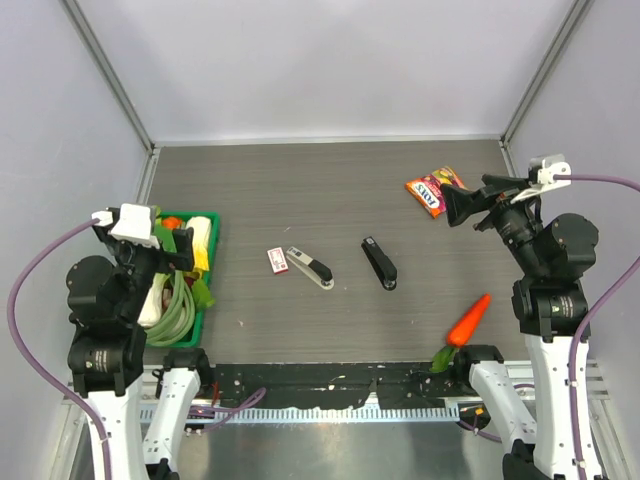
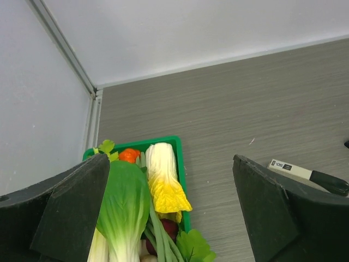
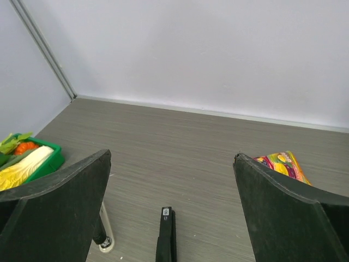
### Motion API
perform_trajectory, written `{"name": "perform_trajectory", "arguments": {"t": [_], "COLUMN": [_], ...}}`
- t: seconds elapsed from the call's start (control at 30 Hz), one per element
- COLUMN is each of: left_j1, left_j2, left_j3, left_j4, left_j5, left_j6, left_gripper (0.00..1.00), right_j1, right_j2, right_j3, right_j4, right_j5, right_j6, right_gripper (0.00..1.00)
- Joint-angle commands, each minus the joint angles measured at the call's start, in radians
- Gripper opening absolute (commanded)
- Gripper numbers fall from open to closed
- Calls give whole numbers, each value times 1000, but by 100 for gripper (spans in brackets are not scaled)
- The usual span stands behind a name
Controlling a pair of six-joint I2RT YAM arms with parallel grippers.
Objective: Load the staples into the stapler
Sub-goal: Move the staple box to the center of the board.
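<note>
The small white box of staples (image 1: 277, 260) with its red label lies flat at mid-bench (image 1: 300, 180), just left of a pale stapler (image 1: 310, 268) with a black handle. It possibly touches the stapler, though the overhead view is too coarse to be sure, and a black stapler (image 1: 379, 263) sits apart to the right. The left gripper (image 1: 180, 247) hangs spread wide over a green tray (image 1: 214, 235) of vegetables, while the right gripper (image 1: 452, 205), likewise spread and holding nothing, hovers beside an orange-red snack packet (image 1: 430, 192); a carrot (image 1: 468, 320) lies near the right arm's base.
</note>
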Motion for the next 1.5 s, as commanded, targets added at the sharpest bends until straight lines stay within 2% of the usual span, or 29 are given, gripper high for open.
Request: {"name": "perform_trajectory", "arguments": {"t": [0.0,0.13,0.27,0.4,0.47,0.57,0.7,0.83,0.9,1.0,1.03,1.17,1.23,1.3,1.33,1.47], "left_j1": [9,10,9,9,9,8,7,-5,-31,-126,-193,-390,-479,-513,-528,-531], "left_j2": [3,4,10,16,24,50,194,323,363,449,505,662,725,794,809,860], "left_j3": [-15,-11,-32,-87,-101,-133,-146,-132,-118,-91,-81,-49,-51,-74,-86,-159], "left_j4": [26,-6,-50,-55,-60,-54,-48,-5,32,81,91,140,155,182,207,336], "left_j5": [30,33,85,148,179,199,190,203,214,167,141,-69,-89,-74,-68,-10], "left_j6": [6,49,129,149,158,176,206,221,233,250,261,343,481,610,708,907], "left_gripper": [100,100,100,100,100,100,100,100,100,100,100,100,100,100,100,100], "right_j1": [2,2,4,5,10,16,23,141,192,247,261,272,272,272,270,270], "right_j2": [6,13,16,-2,-2,13,65,137,173,226,237,286,299,306,311,320], "right_j3": [0,6,6,-72,-104,-133,-124,-124,-135,-140,-140,-138,-140,-141,-141,-146], "right_j4": [75,-39,-159,-150,-138,-121,-130,-126,-111,-104,-104,-114,-112,-114,-114,-112], "right_j5": [20,-38,-102,-225,-235,-224,-198,-71,-14,51,57,75,77,81,84,98], "right_j6": [32,-230,-322,-335,-330,-326,-335,-365,-381,-407,-412,-422,-422,-422,-422,-430], "right_gripper": [100,100,100,100,100,100,99,98,98,98,98,98,98,98,98,98]}}
